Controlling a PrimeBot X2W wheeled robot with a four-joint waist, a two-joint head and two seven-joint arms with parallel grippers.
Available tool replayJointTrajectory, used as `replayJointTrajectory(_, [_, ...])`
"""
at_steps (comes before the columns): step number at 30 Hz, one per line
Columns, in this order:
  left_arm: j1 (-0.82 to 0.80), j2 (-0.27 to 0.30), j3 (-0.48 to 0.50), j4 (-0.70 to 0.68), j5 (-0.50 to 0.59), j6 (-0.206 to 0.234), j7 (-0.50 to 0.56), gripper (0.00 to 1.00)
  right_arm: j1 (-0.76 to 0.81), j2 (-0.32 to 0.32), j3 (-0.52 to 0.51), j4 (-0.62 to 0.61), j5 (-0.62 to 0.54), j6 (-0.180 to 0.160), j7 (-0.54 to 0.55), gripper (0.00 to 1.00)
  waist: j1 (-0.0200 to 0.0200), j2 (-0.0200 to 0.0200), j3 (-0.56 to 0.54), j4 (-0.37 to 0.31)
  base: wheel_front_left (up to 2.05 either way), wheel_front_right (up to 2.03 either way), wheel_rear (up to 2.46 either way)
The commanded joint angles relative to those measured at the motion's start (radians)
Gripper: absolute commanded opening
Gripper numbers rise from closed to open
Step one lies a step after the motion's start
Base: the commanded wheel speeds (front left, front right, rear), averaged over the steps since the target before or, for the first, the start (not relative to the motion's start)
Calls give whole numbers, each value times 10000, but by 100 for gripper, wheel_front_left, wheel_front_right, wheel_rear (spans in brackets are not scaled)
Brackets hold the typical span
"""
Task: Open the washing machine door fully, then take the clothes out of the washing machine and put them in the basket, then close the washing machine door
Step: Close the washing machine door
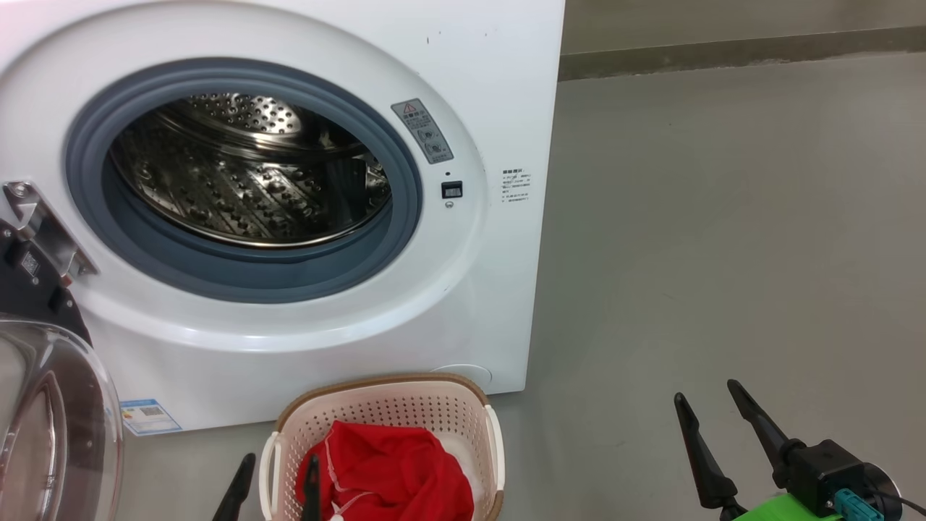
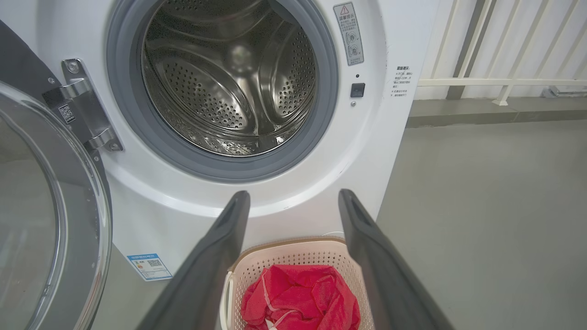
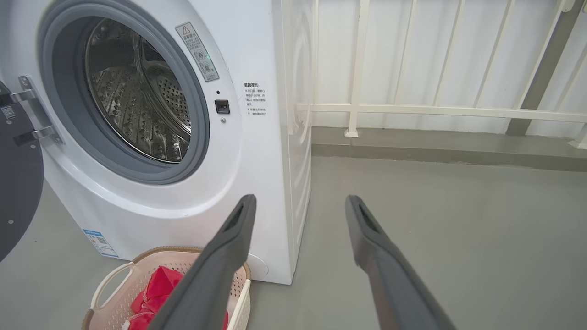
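**Clothes (image 1: 391, 467) in the basket (image 1: 376, 382)**

Our left gripper (image 1: 281, 459), bottom left, and right gripper (image 1: 707, 392), lower right, hold fingers apart, empty. The clothes lie in the basket, bottom centre, before the washing machine (image 1: 477, 72); the washing machine door (image 1: 51, 420) stands open, far left.

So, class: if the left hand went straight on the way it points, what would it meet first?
Probably the washing machine, its white front just below the drum opening; depth is unclear.
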Motion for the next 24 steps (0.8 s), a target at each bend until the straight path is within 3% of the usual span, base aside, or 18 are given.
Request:
replayJointTrajectory(1, [-289, 105, 283, -233, 86, 36, -27, 100, -203, -88, 196, -279, 53, 4, 11, 100, 0, 0, -3, 6, 0, 0, 0])
replayJointTrajectory(9, [-325, 113, 256, -251, 31, 78, -60, 100, -195, -88, 192, -292, 68, 4, -3, 100, 0, 0, -17, 29, -37, 37, 0])
replayJointTrajectory(18, [-334, 212, 161, -282, -125, -82, -37, 100, -208, -87, 182, -265, 73, 4, -9, 100, 0, 0, -40, 40, -129, 129, 0])
replayJointTrajectory(24, [-294, 251, 190, -332, -52, 88, -47, 100, -222, -87, 176, -235, 69, 4, -19, 100, 0, 0, -36, 24, -60, 60, 0])
